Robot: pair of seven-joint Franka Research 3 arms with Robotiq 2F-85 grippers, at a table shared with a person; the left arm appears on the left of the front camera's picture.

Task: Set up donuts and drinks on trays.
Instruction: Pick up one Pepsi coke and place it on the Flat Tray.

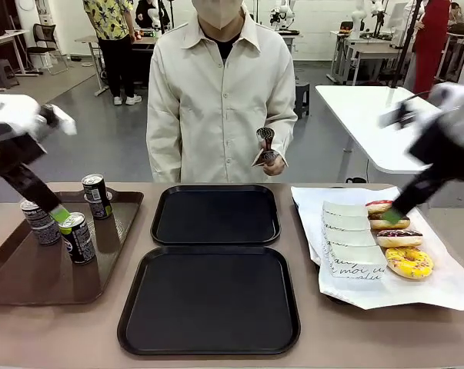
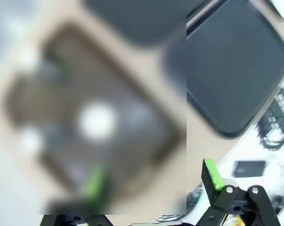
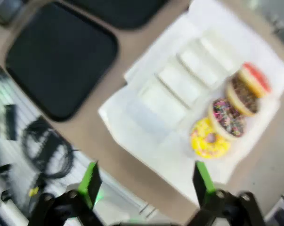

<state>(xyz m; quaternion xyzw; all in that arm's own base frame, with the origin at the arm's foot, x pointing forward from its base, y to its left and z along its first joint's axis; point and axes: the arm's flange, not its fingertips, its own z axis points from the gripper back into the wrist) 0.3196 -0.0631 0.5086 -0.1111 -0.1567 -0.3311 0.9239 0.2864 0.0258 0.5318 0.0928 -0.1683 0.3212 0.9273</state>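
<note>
Three dark cans stand on a brown tray (image 1: 24, 277) at the left: one at the back (image 1: 97, 196), one at the left (image 1: 41, 221), one in front (image 1: 78, 237). My left gripper (image 1: 60, 214) hangs open just above and between them; in its blurred wrist view the gripper (image 2: 153, 179) holds nothing over a can's pale top (image 2: 97, 121). Two black trays, far (image 1: 216, 217) and near (image 1: 208, 300), lie bare. At the right, several donuts (image 1: 409, 262) lie in a row beside white paper sleeves (image 1: 351, 242). My right gripper (image 1: 392, 216) hovers open above them, its wrist view gripper (image 3: 146, 178) holding nothing over the donuts (image 3: 209, 139).
A person in a pale jacket stands at the far edge, one hand holding a small dark-and-white object (image 1: 265, 147). The donuts and sleeves rest on a white paper sheet (image 1: 447, 288). Bare tabletop runs along the front edge and between the trays.
</note>
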